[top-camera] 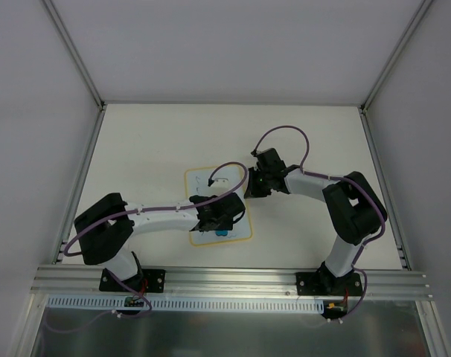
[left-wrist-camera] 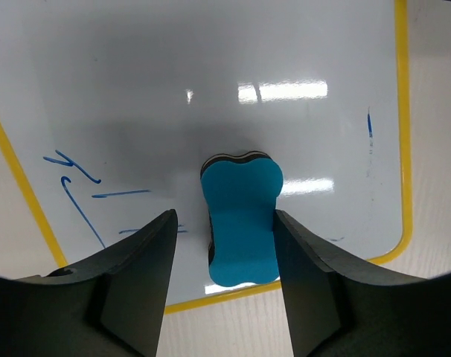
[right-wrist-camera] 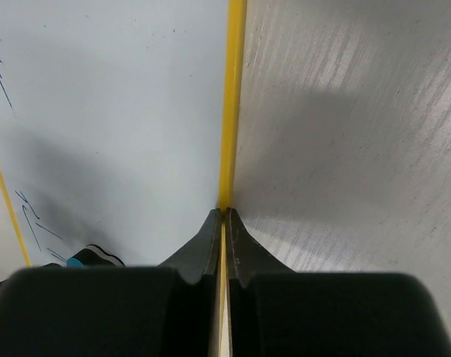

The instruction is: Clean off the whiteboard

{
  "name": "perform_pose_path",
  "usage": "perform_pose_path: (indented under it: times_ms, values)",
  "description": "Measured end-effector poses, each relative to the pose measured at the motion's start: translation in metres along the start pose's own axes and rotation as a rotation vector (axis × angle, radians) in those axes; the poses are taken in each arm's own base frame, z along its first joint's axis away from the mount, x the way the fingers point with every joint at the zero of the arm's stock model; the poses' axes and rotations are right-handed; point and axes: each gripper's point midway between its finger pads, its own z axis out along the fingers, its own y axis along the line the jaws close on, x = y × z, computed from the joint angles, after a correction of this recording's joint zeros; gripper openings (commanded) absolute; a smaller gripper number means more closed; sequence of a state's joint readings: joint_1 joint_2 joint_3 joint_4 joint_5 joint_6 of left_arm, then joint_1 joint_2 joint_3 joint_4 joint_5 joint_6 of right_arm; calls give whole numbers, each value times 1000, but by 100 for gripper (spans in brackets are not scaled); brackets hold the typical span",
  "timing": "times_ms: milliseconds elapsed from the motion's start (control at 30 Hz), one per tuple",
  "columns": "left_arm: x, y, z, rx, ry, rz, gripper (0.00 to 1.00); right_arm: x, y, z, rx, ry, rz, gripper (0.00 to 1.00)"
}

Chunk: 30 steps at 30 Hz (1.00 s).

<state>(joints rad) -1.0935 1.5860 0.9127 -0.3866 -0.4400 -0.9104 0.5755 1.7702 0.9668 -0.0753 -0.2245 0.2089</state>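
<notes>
The whiteboard (top-camera: 203,178) lies flat mid-table, white with a yellow border and blue scribbles (left-wrist-camera: 77,178) along its left side. A blue bone-shaped eraser (left-wrist-camera: 242,219) lies on the board near its near edge and also shows in the top view (top-camera: 222,233). My left gripper (left-wrist-camera: 224,223) is open and straddles the eraser; the right finger (left-wrist-camera: 307,275) is against it and the left finger stands apart. My right gripper (right-wrist-camera: 224,216) is shut on the board's yellow right edge (right-wrist-camera: 231,111) and shows in the top view (top-camera: 249,187).
The light table (top-camera: 322,134) is enclosed by white walls with metal posts at the back corners (top-camera: 103,104). An aluminium rail (top-camera: 233,279) runs along the near edge by the arm bases.
</notes>
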Motion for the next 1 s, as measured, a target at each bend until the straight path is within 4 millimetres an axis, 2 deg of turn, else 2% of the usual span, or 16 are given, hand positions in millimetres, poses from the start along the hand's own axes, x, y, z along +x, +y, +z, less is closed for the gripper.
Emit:
perform_pose_path:
  times_ms: [67, 267, 400, 500, 533, 667, 1000]
  values:
    - [0, 1, 2, -10, -2, 1, 50, 0, 0, 0, -1, 0, 0, 0]
    - [3, 0, 9, -23, 7, 7, 48, 0, 1, 1, -5, -1, 0, 0]
    - [4, 0, 10, -25, 9, 9, 42, -1, 2, 1, -9, -3, -1, 0]
    - [4, -2, 11, -27, 13, 14, 28, -1, 2, 1, -11, -2, -1, 0]
    - [3, -3, 11, -27, 14, 18, 19, -1, 2, 1, -11, -3, -1, 0]
    - [1, -12, 14, -14, 27, 49, 0, -1, 2, 2, -11, -2, -1, 0]
    - [-2, -43, 19, 83, 59, 167, 0, -1, 2, 2, -15, 0, 3, 0]
